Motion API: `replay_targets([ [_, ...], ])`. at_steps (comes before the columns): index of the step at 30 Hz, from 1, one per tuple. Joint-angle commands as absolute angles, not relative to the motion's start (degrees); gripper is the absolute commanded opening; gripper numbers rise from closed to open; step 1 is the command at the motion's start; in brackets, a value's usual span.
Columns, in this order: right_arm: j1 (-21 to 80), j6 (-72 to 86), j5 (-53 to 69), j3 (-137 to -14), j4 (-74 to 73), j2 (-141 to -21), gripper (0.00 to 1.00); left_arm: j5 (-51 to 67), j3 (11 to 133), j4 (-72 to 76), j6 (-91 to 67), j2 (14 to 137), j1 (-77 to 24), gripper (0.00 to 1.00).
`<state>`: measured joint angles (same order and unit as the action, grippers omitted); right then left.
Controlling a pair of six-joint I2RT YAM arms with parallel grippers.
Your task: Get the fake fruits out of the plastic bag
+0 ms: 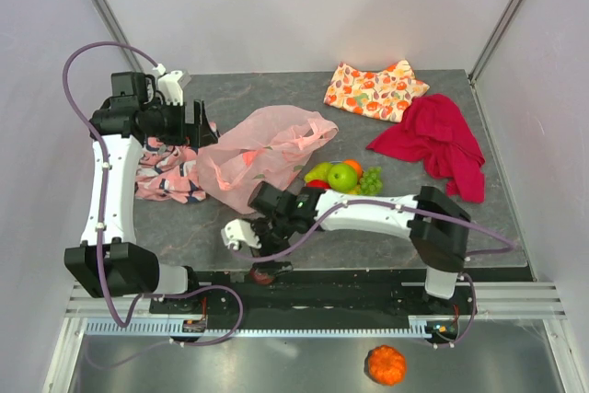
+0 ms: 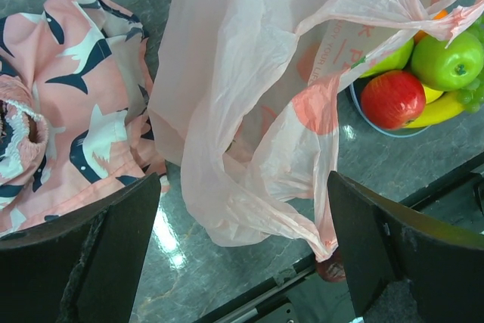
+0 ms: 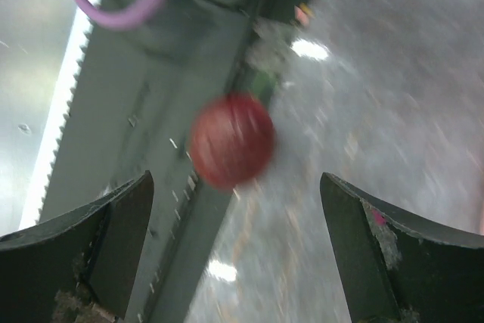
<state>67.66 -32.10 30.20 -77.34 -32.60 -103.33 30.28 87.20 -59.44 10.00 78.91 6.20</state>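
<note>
Right wrist view: a blurred, round, dark-red fruit [image 3: 231, 140] shows between my right gripper's [image 3: 238, 232] wide-spread jaws, touching neither, at the mottled grey table's [image 1: 368, 236] near edge by the black rail [image 3: 136, 111]. My left gripper [image 2: 242, 262] gapes empty above the crinkly translucent pink plastic bag [image 2: 257, 96]; glossy fruits [image 2: 423, 81] sit heaped just beside it. Pale walls [image 1: 276, 6] surround.

Left arm [image 1: 104, 181] and right arm [image 1: 373, 213]: white link shells, black joint housings, a purple cable [image 3: 113, 19] looping along each. Left gripper [image 2: 243, 187] and right gripper [image 3: 236, 179] have broad black wedge-shaped fingers [image 2: 91, 255].
</note>
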Motion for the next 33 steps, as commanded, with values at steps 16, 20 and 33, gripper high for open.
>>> replay_targets([
  [16,75.50,-29.00,16.36,-79.10,-25.05,-112.59,0.82,31.90,88.24,-58.01,8.17,74.88,6.59,0.98],
  [20,75.67,-30.58,12.49,-79.19,-24.87,-113.55,0.80,32.52,88.24,-58.01,8.09,75.32,6.50,0.98],
  [33,70.50,-39.45,6.69,-80.08,-41.12,-98.36,0.25,34.63,90.00,-58.10,7.91,77.78,6.59,0.98],
])
